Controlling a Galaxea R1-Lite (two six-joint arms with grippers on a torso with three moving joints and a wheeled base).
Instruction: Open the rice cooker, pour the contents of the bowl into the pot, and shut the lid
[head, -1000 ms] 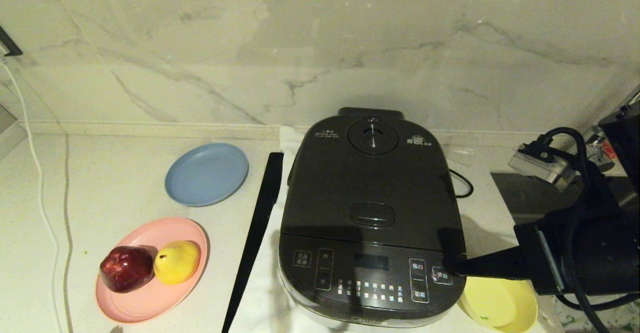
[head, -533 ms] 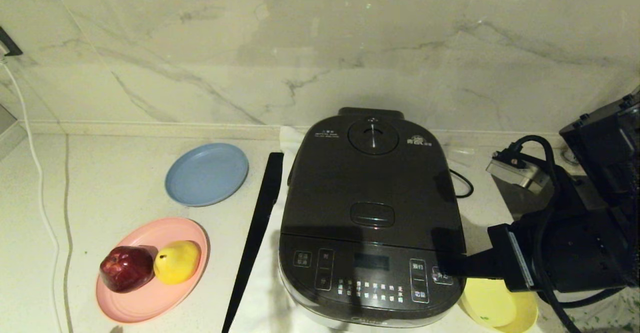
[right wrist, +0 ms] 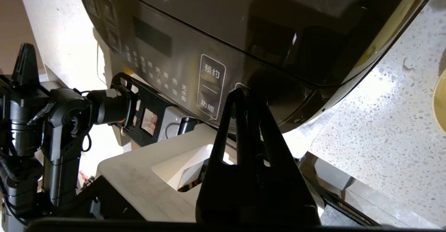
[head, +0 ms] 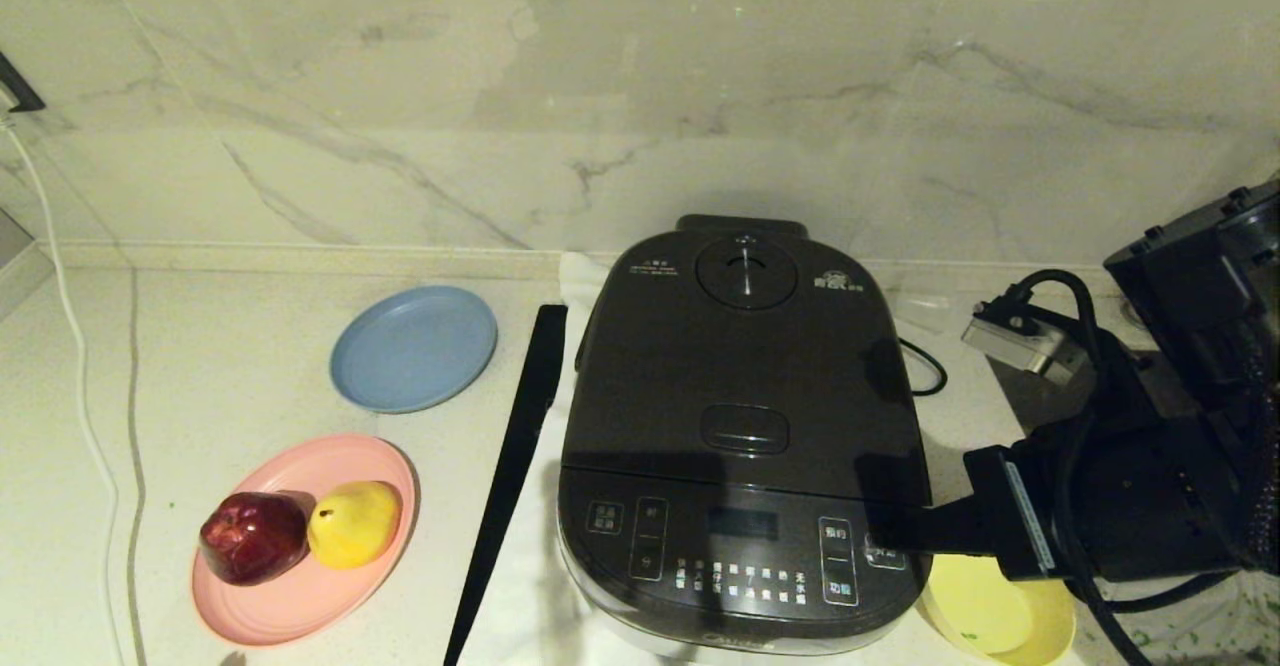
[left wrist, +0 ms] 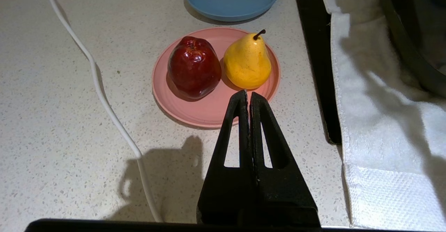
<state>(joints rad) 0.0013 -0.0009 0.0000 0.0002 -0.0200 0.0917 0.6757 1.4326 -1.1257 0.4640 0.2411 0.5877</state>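
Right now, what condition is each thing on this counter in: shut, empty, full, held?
lid: shut on the rice cooker.
bowl: upright beside the cooker, nearly empty.
blue plate: empty.
pink plate: holds an apple and a pear.
right gripper: shut, tip at the front panel.
left gripper: shut, holding nothing.

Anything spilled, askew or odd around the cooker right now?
One oddity: the right gripper, shut, has its tip at the rice cooker's front touch panel, though the lid is closed. The bowl sits upright and looks nearly empty; no clear spill.
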